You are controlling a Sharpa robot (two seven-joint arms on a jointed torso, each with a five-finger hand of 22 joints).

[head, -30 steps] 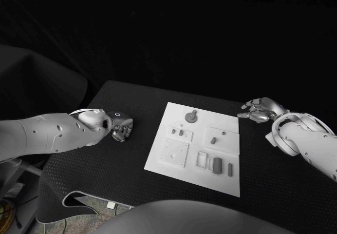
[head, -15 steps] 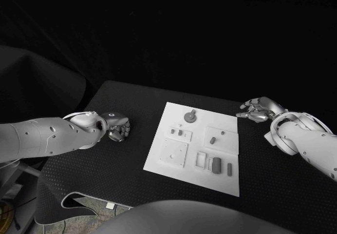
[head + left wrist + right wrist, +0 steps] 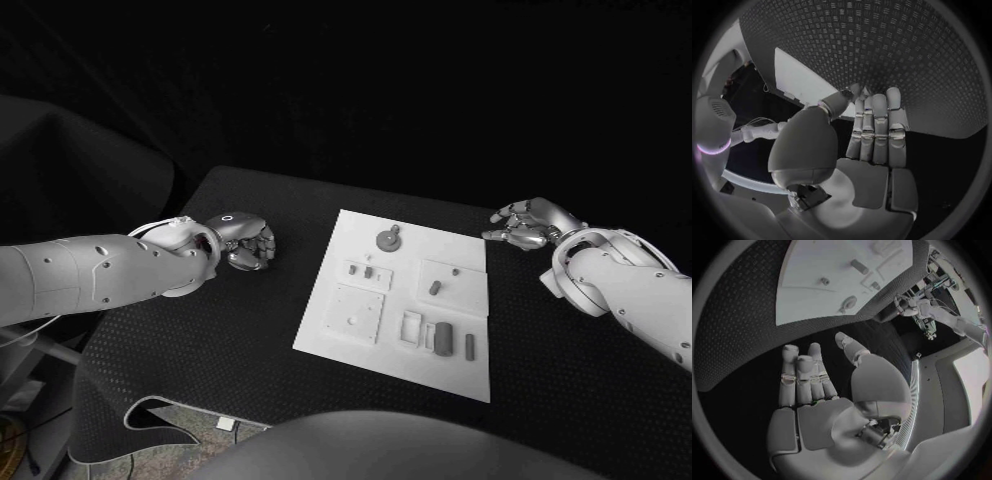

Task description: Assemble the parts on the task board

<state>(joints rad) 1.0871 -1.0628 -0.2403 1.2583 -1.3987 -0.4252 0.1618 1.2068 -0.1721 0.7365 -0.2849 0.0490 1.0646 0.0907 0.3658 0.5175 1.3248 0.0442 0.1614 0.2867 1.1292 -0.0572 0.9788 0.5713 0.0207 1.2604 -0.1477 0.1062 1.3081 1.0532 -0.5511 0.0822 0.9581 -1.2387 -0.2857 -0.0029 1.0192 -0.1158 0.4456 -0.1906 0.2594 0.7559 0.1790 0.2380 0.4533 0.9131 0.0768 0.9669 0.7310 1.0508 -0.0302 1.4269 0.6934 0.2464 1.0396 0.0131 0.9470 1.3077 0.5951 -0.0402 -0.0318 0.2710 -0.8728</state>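
My left arm comes in low from my left side, bent at the wrist, and my left robot hand (image 3: 245,245) hangs over the bench with its fingers curled downward and inward in the head view. In the left wrist view that same robot hand (image 3: 870,150) holds nothing: the fingers (image 3: 879,120) lie bent and side by side, with the thumb angled across beside them. My right arm reaches in from my right side, and my right robot hand (image 3: 529,224) sits loosely curled. In the right wrist view it (image 3: 823,405) is empty too, fingers (image 3: 801,375) extended together and the thumb raised apart from them.
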